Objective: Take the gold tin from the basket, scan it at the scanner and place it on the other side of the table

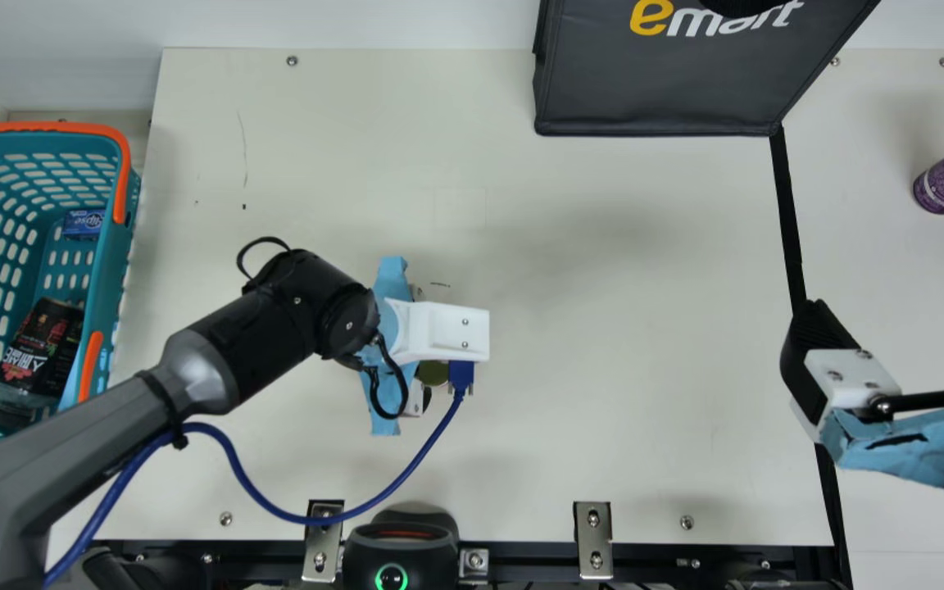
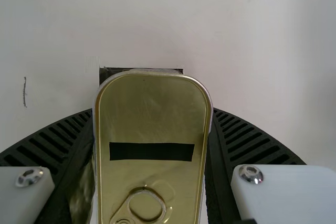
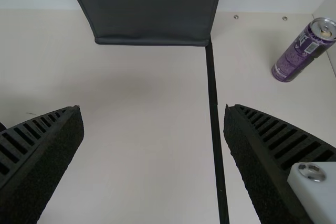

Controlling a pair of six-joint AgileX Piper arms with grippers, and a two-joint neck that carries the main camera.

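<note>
1 gold tin (image 2: 152, 111), out of the basket (image 1: 124, 152), pinched in the left end effector (image 2: 153, 110) over the surface (image 1: 644, 328); 1 right end effector (image 3: 153, 109), spread, unladen; scan at the scanner (image 1: 400, 542), completion not verifiable; placement on the other side, outstanding.

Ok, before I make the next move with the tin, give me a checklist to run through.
1. Gold tin held between the left gripper's fingers: ok.
2. Tin out of the basket: ok, over the table.
3. Scanner lit: ok, green ring showing.
4. Tin at the scanner: not ok, it is short of it.
5. Barcode facing the scanner: cannot tell; the pull-ring face is towards the left wrist camera.
6. Right gripper free: ok, open and empty, over by the black strip.
</note>
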